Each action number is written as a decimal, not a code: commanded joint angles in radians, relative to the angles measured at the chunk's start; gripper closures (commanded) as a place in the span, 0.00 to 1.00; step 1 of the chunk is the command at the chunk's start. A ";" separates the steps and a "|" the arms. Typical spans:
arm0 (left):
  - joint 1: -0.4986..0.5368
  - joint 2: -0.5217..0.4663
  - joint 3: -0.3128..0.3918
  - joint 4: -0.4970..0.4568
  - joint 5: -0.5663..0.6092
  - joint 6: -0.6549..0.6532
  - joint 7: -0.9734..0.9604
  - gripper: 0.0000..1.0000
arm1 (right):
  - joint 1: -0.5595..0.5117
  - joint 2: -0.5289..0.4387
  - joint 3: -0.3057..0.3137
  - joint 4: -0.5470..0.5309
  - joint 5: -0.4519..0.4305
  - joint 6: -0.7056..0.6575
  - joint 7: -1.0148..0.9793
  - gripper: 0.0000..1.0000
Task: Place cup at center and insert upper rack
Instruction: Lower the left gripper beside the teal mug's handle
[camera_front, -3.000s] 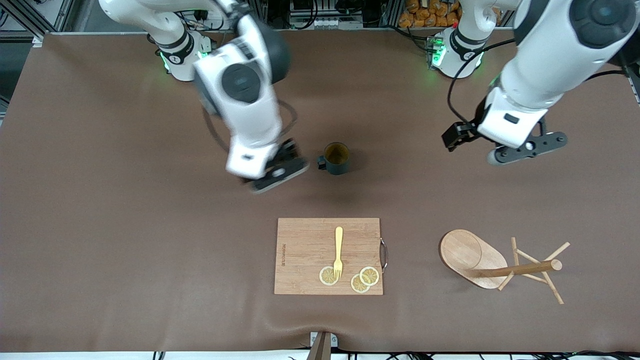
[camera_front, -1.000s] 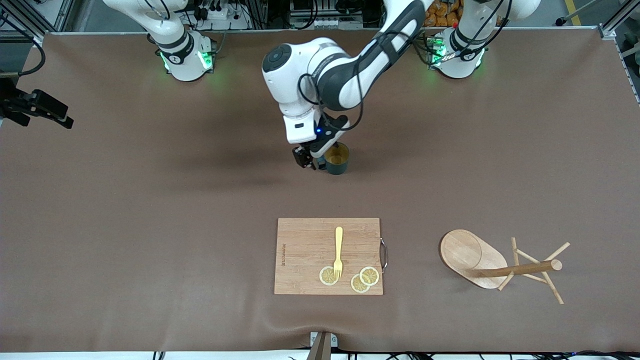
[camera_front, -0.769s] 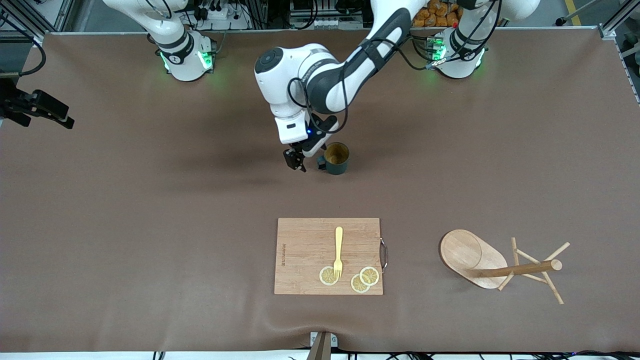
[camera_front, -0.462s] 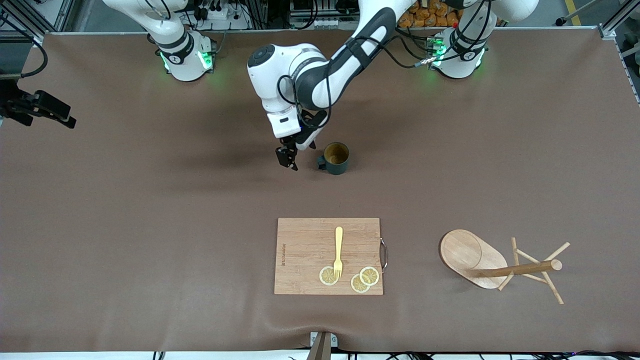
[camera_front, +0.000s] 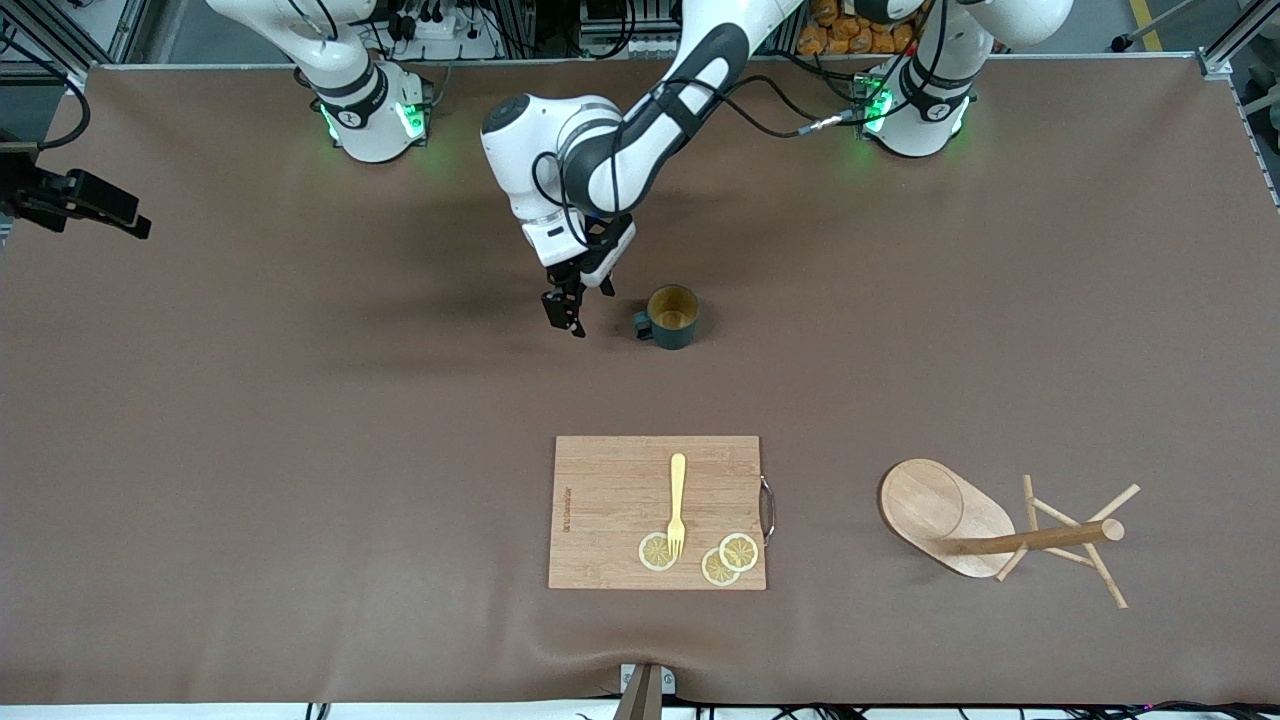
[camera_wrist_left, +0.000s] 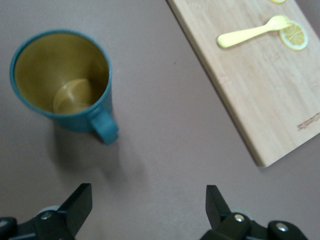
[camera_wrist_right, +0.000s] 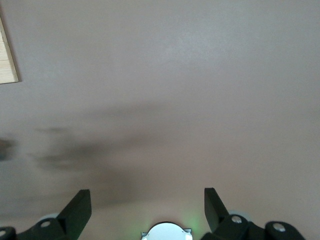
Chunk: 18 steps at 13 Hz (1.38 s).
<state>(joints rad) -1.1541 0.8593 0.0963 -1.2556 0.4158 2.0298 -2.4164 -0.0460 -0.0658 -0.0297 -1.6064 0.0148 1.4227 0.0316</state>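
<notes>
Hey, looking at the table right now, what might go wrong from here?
The left hand hangs open beside the cup's handle side; a careless sweep might knock the cup off its spot. The upper rack lies tipped on its side with thin pegs splayed, so gripping its pole may make it roll or catch a peg. The right hand waits at the table edge.

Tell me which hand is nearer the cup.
Left. The left hand hangs open beside the cup, not touching; the right hand waits at the right arm's table end.

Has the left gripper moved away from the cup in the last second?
Yes. The left gripper shifted off the cup toward the right arm's end; the cup stayed put.
</notes>
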 joint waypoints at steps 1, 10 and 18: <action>-0.090 0.073 0.094 0.047 0.023 0.001 -0.020 0.00 | -0.020 0.011 0.011 0.025 0.008 -0.019 0.008 0.00; -0.114 0.079 0.095 0.042 0.078 -0.049 0.052 0.00 | -0.035 0.012 0.013 0.028 0.013 -0.013 0.002 0.00; -0.118 0.069 0.095 0.036 0.083 -0.148 0.171 0.00 | -0.031 0.012 0.013 0.032 0.011 -0.011 0.005 0.00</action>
<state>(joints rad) -1.2636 0.9302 0.1833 -1.2223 0.4793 1.9020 -2.2591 -0.0622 -0.0656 -0.0274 -1.6015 0.0149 1.4224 0.0314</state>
